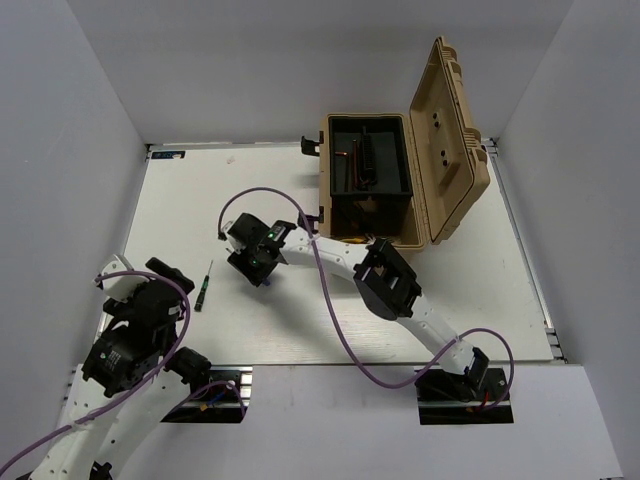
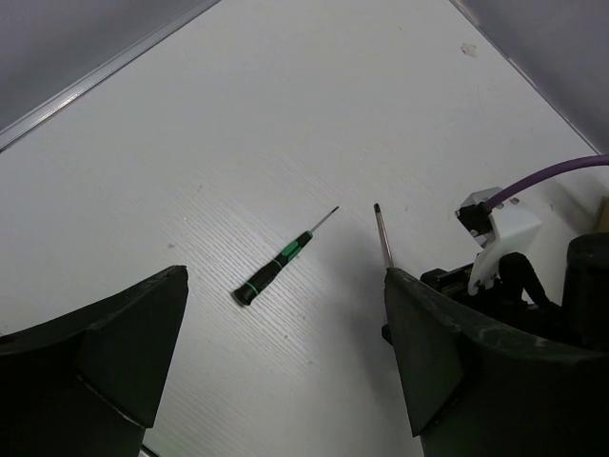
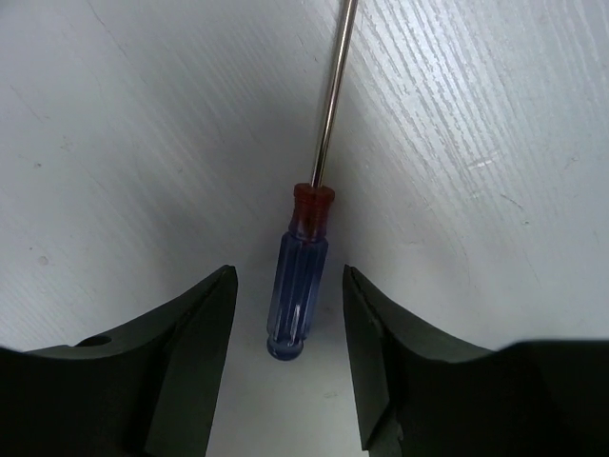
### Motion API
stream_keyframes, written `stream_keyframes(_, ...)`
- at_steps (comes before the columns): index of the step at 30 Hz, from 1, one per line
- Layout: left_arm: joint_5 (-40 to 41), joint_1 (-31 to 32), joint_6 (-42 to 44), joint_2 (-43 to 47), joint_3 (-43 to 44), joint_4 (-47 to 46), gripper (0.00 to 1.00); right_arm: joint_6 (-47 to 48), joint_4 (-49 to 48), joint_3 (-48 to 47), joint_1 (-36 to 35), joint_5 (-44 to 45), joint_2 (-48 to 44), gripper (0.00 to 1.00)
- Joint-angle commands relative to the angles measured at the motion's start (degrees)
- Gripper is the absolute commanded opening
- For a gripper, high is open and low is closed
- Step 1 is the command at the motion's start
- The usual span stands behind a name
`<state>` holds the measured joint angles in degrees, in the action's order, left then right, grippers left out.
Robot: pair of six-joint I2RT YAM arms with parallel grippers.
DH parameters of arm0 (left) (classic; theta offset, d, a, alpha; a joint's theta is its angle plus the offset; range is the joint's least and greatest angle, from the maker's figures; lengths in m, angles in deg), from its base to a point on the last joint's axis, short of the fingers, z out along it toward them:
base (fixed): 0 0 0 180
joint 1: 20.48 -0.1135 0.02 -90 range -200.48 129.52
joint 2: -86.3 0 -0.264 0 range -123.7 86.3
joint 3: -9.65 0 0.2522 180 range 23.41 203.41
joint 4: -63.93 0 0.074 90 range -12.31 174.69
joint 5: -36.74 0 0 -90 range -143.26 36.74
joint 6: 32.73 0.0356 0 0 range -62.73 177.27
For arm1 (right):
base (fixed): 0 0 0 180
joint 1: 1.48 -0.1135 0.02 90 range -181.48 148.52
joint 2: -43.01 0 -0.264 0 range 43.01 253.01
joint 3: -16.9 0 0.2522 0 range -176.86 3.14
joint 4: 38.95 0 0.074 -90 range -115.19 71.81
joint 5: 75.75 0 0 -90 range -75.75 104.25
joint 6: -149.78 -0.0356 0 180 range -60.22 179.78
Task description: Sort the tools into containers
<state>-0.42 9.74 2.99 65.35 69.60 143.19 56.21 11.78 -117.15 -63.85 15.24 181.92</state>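
Left claw (image 2: 285, 328) sits high at the near left, released - both fingers (image 2: 114, 352) spread wide above the counter (image 1: 450, 300), nothing between them. Just beyond it a small screwdriver (image 2: 276, 268) lies flat on the counter, black handle with green bands, thin tip pointing away. In the left wrist view a bare metal shaft lies just to its right, apart from it.

Further in, mid-counter, the right claw (image 3: 288, 274) is down over the blue screwdriver (image 3: 312, 205) - clear blue handle, red collar, long steel shaft running away from the claw. The jaws straddle the handle, a gap on each side, so released and not gripping. The screwdriver lies flat on the counter. A purple cable (image 1: 330, 320) loops along the right arm.

At the far right stands a tan case (image 1: 340, 135), its lid (image 1: 450, 140) swung open to the right. Its black tray (image 1: 395, 205) holds dark items, too small to tell apart.
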Motion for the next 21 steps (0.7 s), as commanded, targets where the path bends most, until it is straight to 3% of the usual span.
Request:
stream_keyframes(1, 1.39, 0.28, -0.91, -0.84, -0.84, -0.54, 0.94, -0.65, -1.55, -2.05, -0.91, 2.96, 2.06, 0.53)
stream_keyframes(6, -0.19, 0.28, -0.91, -6.55, -0.84, -1.07, 0.94, -0.38, -0.58, 0.75, -1.26, 4.19, 3.03, 0.36)
stream_keyframes(9, -1.59, 0.28, -0.22, -9.62, -1.54, -3.6, 0.94, -0.12, -0.58, 3.47, -1.0, 5.07, 1.81, 0.07)
stream_keyframes(10, -2.64, 0.28, -0.21, -9.64, -1.55, -4.4, 0.94, -0.12, -0.5, 3.74, -0.83, 5.07, 1.28, 0.01)
stream_keyframes(14, -6.78, 0.28, 3.12, -11.65, -3.74, -9.23, 0.94, 0.49, 0.47, 3.93, 0.75, 4.55, -1.8, 0.0)
stream_keyframes(19, -12.39, 0.28, 6.55, -15.08, -4.89, -12.66, 0.92, 3.31, 2.84, -3.44, 4.7, -0.37, -8.99, 0.0)
stream_keyframes(21, -13.55, 0.28, 7.34, -15.61, -5.41, -14.42, 0.85, 3.31, 1.88, -4.33, 7.16, -3.27, -11.9, 0.0)
